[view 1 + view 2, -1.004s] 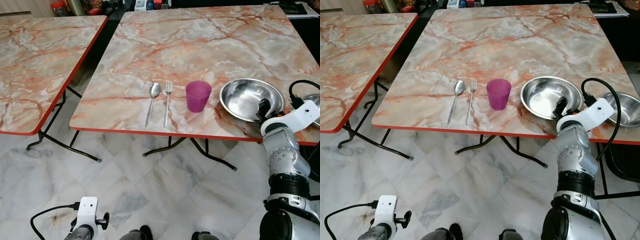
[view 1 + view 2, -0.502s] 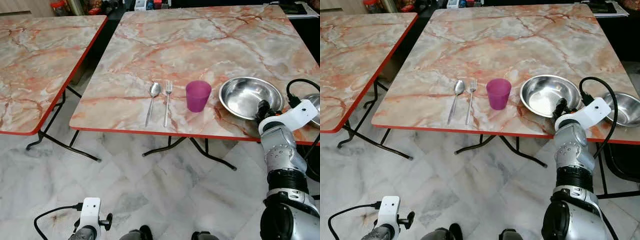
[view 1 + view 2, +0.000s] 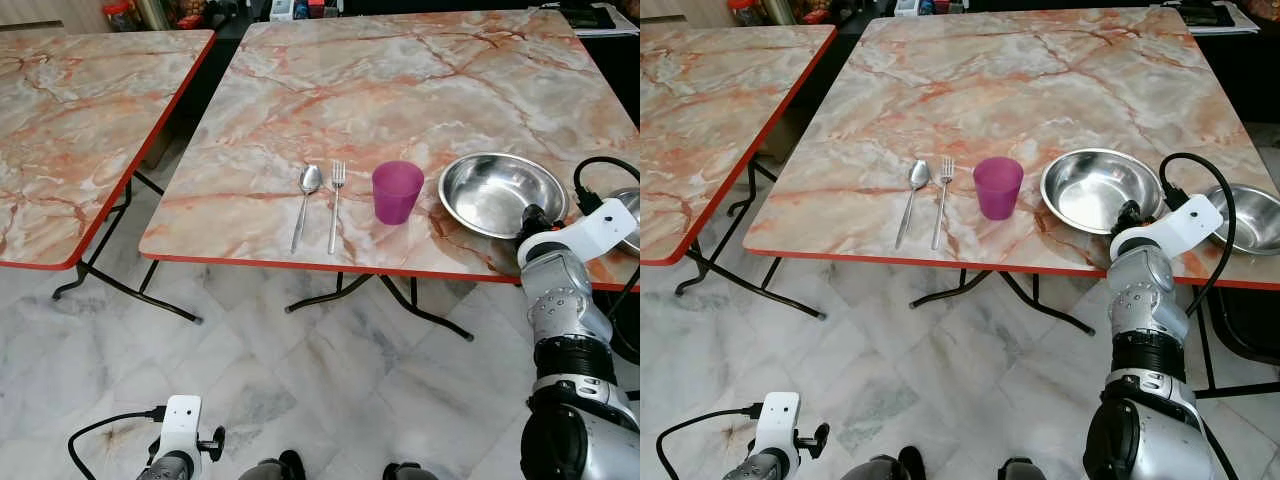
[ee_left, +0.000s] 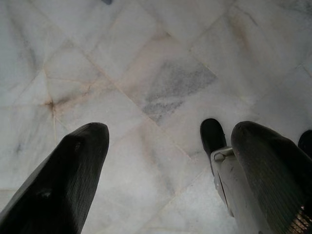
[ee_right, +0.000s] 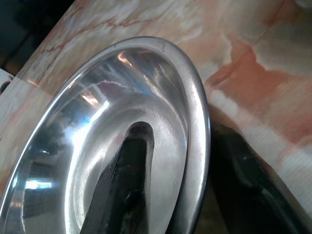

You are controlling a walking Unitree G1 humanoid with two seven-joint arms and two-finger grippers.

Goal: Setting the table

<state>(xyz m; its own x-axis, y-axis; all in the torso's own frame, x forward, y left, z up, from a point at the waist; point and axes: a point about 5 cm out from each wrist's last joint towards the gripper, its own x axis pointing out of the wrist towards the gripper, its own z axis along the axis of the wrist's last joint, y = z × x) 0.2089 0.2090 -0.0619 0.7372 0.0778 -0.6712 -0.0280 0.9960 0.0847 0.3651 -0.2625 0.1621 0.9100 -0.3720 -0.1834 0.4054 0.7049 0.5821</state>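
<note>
Near the front red edge of a marble table (image 3: 400,80) with bare room beyond lie one spoon (image 3: 306,200), one fork (image 3: 336,200), one purple cup (image 3: 397,192) and, at its 3 o'clock, two steel bowls (image 3: 490,194), the left one's rim straddled by the right gripper (image 5: 195,195), one finger inside, while the left gripper (image 4: 165,170) hangs spread over floor.

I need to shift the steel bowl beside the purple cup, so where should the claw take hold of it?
Grip the steel bowl by its thin rim, at the near right edge facing the robot. The bowl is wide, shallow and smooth, so only the rim fits between the fingers. The right claw already straddles it there, one finger inside, the other outside against the table, likely a sound hold.
</note>
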